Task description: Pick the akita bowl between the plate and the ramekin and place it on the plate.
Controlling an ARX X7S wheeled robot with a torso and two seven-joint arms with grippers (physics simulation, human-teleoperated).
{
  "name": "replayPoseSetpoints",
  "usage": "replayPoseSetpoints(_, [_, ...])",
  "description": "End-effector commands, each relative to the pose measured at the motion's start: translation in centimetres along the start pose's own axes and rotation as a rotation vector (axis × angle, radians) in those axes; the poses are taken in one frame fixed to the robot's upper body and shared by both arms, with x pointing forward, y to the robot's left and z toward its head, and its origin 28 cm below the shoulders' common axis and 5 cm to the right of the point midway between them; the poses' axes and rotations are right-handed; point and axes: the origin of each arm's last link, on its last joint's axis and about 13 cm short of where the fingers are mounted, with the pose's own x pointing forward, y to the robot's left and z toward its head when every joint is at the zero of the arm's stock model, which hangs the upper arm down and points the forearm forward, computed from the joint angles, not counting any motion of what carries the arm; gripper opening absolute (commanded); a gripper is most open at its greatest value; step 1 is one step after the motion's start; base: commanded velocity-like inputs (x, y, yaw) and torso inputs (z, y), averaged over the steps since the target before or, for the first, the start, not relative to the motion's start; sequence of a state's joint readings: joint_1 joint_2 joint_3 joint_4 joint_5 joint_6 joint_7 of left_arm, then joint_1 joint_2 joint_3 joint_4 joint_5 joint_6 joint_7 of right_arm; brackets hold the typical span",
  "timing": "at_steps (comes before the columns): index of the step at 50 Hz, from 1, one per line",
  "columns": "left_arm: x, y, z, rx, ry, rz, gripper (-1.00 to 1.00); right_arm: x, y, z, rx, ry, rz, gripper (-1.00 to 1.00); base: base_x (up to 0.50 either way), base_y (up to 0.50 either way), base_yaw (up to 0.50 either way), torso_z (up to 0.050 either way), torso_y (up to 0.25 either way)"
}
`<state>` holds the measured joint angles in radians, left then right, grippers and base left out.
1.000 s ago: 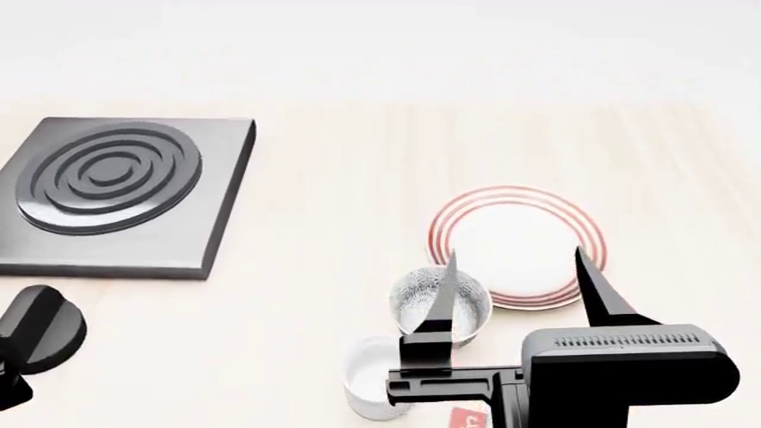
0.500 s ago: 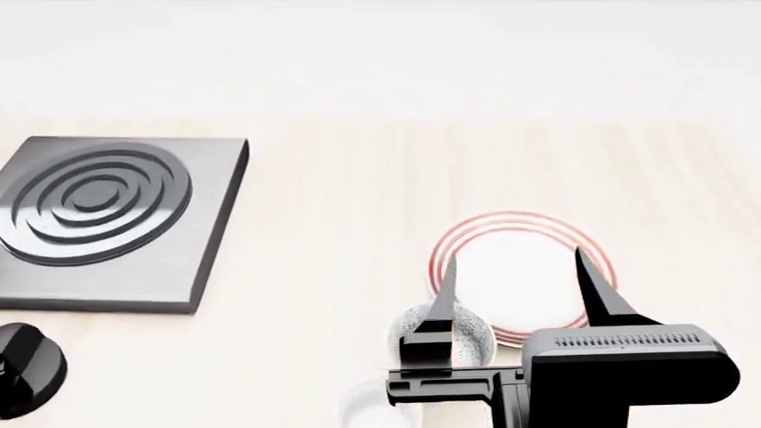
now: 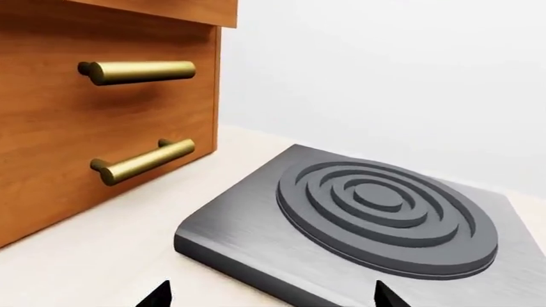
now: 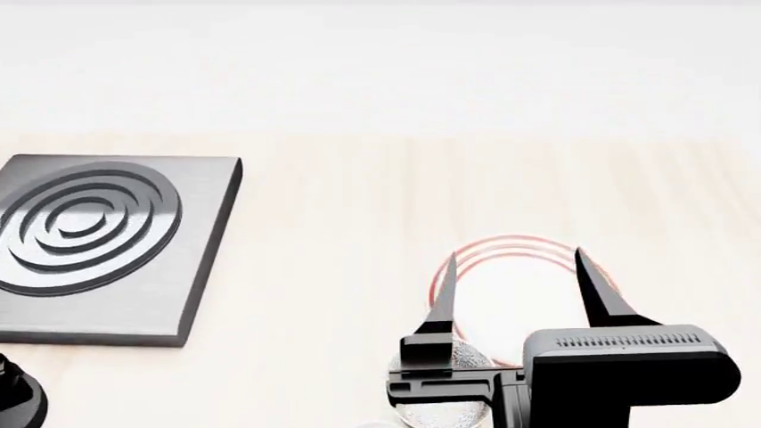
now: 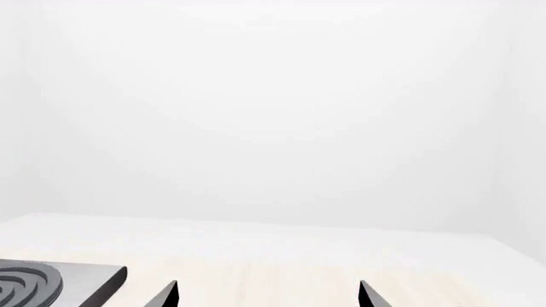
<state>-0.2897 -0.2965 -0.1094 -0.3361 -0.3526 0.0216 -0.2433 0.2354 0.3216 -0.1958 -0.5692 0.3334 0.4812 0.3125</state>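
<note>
Hovering wide open and empty, the right gripper [image 4: 518, 285] should drop toward six o'clock, straddling the bowl [image 4: 458, 370] beside the plate [image 4: 514, 285] squarely.

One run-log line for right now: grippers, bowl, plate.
right gripper: open, empty, above plate | left gripper: open, near burner | akita bowl: on table, beside plate, not grasped

Burner slab [image 3: 375, 217]: brushed dark metal, matt. Drawer fronts [image 3: 102, 109]: warm wood grain; handles [image 3: 140, 70] satin brass. Counter [image 4: 356, 223]: pale smooth wood. Akita bowl [image 4: 458, 361]: speckled, glossy.
</note>
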Motion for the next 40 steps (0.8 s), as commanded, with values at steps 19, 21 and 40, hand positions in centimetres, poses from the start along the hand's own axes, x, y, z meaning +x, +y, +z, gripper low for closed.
replayPoseSetpoints(19, [0.0, -0.1, -0.2, -0.006, -0.001, -0.004, 1.0, 0.1, -0.1, 0.1, 0.012, -0.005, -0.007, 1.0, 0.15, 0.0, 0.0, 0.0, 0.0])
replayPoseSetpoints(21, [0.0, -0.1, -0.2, -0.006, 0.0, -0.003, 1.0, 0.1, -0.2, 0.1, 0.009, -0.007, -0.009, 1.0, 0.27, 0.0, 0.0, 0.0, 0.0])
replayPoseSetpoints(40, [-0.1, -0.1, -0.2, -0.012, 0.003, 0.001, 1.0, 1.0, 0.4, -2.3, 0.066, 0.172, -0.01, 1.0, 0.04, 0.0, 0.0, 0.0, 0.0])
